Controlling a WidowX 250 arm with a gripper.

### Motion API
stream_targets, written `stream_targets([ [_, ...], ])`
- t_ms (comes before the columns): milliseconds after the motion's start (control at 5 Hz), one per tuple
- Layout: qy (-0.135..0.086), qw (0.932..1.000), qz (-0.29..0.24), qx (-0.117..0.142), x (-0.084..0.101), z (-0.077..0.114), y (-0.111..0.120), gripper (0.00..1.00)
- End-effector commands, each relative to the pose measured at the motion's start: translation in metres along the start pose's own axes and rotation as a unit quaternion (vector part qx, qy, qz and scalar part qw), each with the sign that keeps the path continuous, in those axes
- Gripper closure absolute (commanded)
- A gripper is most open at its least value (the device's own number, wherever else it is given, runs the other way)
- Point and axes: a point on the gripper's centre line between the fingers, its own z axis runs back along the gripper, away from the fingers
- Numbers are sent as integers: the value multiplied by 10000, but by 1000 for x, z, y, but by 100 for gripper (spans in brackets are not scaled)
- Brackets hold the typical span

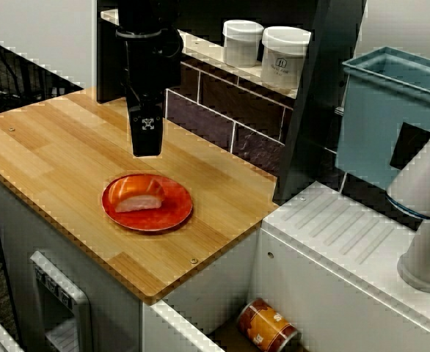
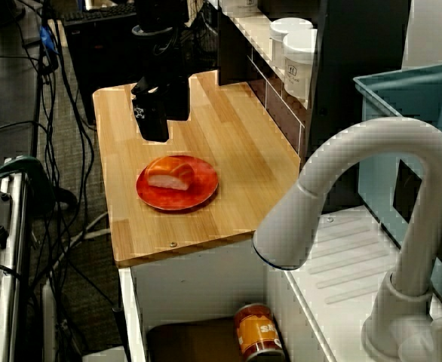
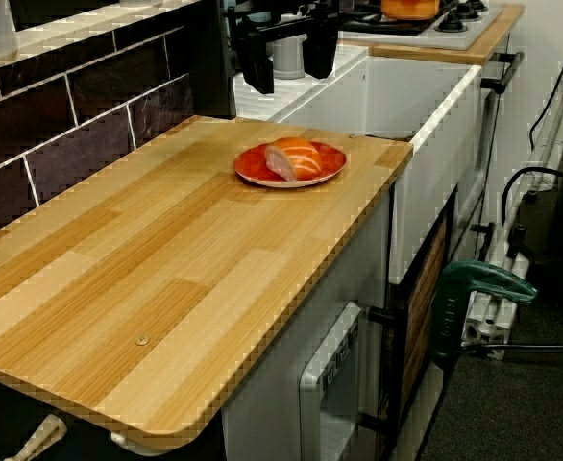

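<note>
My pincer hangs wide open and empty above the wooden tabletop, at twelve o'clock of the red plate where the salmon nigiri lies ungrasped, nothing lifted yet.

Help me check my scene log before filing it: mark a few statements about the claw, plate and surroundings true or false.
1. The claw grips the sushi. False: the claw hangs open and empty above the wooden counter; the sushi lies on the plate.
2. The plate is red. True.
3. Two white jars stand on the tiled ledge. True.
4. The can stands on the counter. False: it lies lower down, beside the counter.
</note>
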Motion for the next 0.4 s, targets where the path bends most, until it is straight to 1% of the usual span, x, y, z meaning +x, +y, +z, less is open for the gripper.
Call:
stream_targets([
  [0,-97,9992,291,256,6,-8,6,0],
  [200,-94,9986,356,377,5,-23,10,0],
])
